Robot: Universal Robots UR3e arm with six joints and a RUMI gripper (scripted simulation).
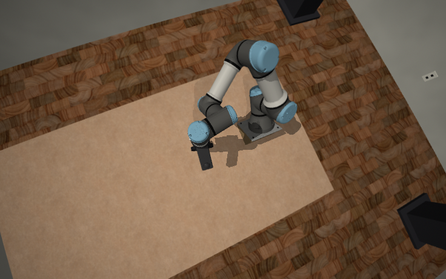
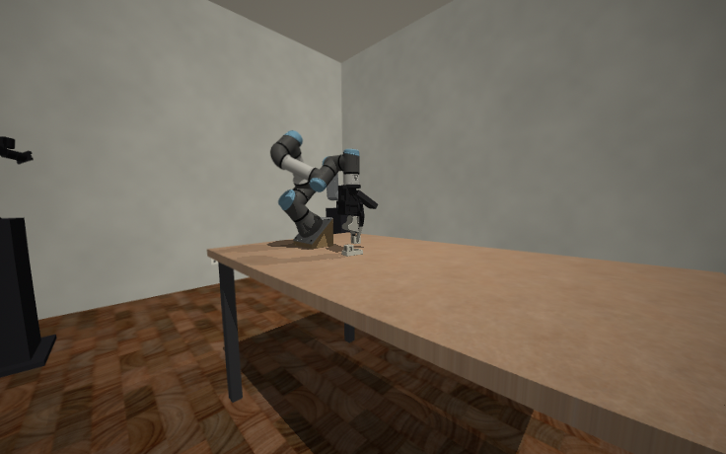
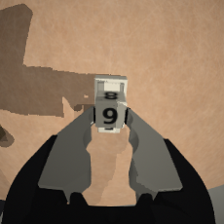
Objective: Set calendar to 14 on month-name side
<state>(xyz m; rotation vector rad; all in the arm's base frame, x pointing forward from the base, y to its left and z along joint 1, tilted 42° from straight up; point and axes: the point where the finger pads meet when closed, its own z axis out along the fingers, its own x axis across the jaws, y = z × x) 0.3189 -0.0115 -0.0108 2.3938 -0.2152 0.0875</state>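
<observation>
In the wrist view my gripper [image 3: 110, 108] is shut on a white digit cube [image 3: 110, 115]. The cube's face toward the camera reads 9, and the face above it reads 8. Just beyond and below the cube lies the white calendar tray [image 3: 111, 86]; I cannot tell whether the cube touches it. The second cube is hidden or not in sight. In the exterior view the gripper [image 2: 354, 233] points straight down, close above the small white tray [image 2: 352, 252] on the table, near the arm's base. In the overhead view the arm's wrist [image 1: 199, 131] hides tray and cube.
The arm's base [image 1: 259, 128] stands on the table close behind the tray. The brown table top [image 1: 157, 184] stretches wide to the front and left. Black camera stands [image 1: 422, 220] stand on the floor off the table.
</observation>
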